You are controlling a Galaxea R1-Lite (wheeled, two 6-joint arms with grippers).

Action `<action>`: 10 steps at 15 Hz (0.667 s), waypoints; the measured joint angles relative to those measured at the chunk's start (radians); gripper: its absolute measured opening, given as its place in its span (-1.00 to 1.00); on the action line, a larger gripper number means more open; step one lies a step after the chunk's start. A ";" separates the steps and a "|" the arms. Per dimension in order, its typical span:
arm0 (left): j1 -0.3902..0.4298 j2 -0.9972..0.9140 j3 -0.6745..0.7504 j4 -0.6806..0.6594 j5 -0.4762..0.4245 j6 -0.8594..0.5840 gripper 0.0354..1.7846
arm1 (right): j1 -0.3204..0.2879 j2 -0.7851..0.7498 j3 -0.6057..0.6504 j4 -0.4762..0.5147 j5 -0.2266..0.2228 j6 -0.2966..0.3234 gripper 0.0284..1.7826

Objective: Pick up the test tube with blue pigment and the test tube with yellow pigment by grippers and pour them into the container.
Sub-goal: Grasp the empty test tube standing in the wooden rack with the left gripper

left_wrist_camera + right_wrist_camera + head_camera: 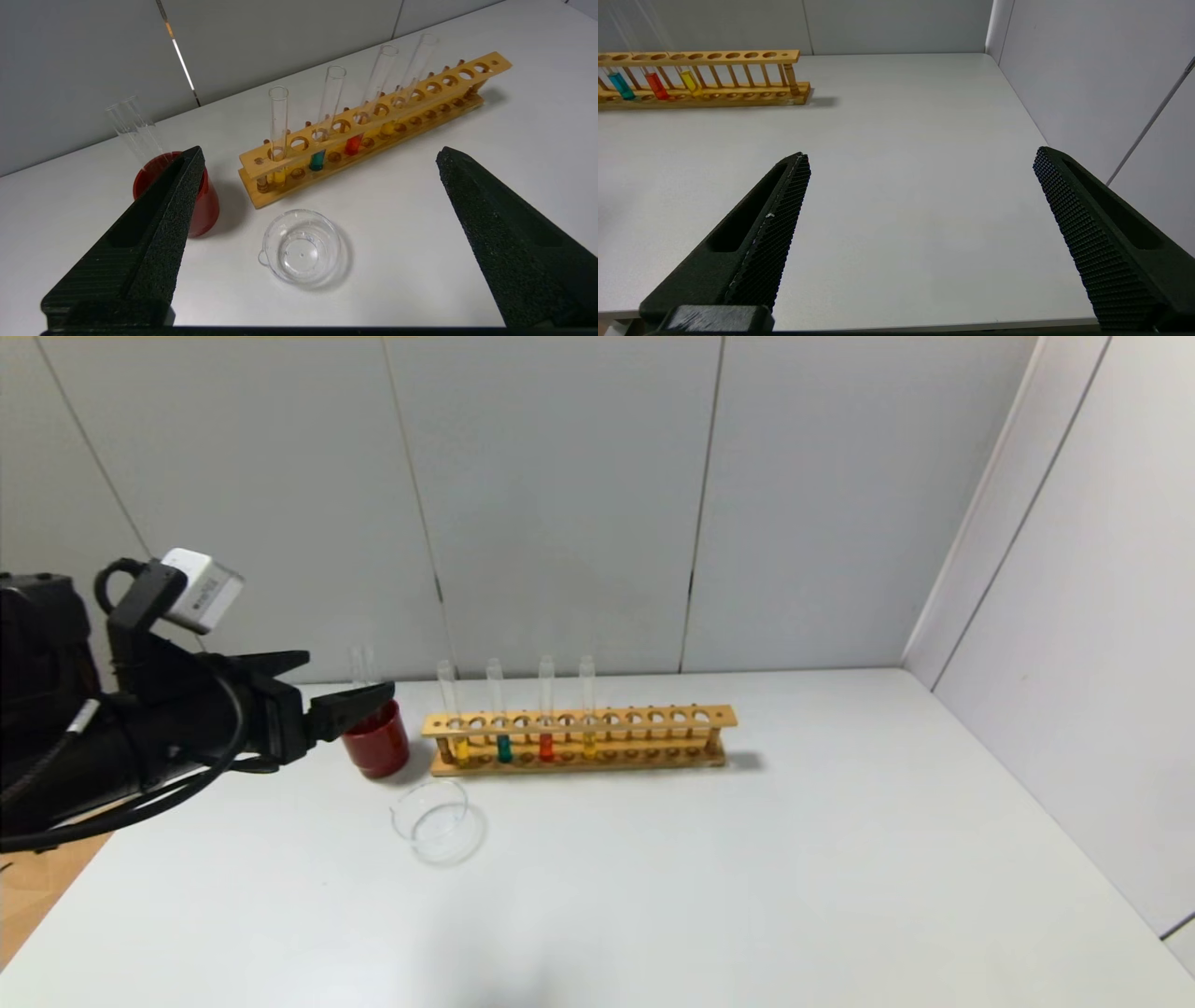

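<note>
Hovering with jaws spread wide over the bench's left edge, the left gripper (341, 683) is the nearer arm: the upright blue-pigment test tube (503, 743) stands in the wooden rack (653, 718) to its right, near the bench's back edge, beside the lemon-yellow tube (460, 747); the right gripper (920, 161) idles, also spread

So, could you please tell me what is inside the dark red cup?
Two empty clear glass tubes stand in the dark red cup, leaning against its rim. The open left gripper covers part of the cup, so its bottom cannot be seen.
</note>
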 joint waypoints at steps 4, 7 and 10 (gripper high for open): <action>0.001 0.222 -0.014 -0.214 -0.002 0.001 0.96 | 0.000 0.000 0.000 0.000 0.000 0.000 0.96; 0.000 0.351 -0.056 -0.304 -0.001 0.004 0.96 | 0.000 0.000 0.000 0.000 0.000 0.000 0.96; 0.001 0.449 -0.116 -0.309 0.001 0.004 0.96 | 0.000 0.000 0.000 0.000 0.000 0.000 0.96</action>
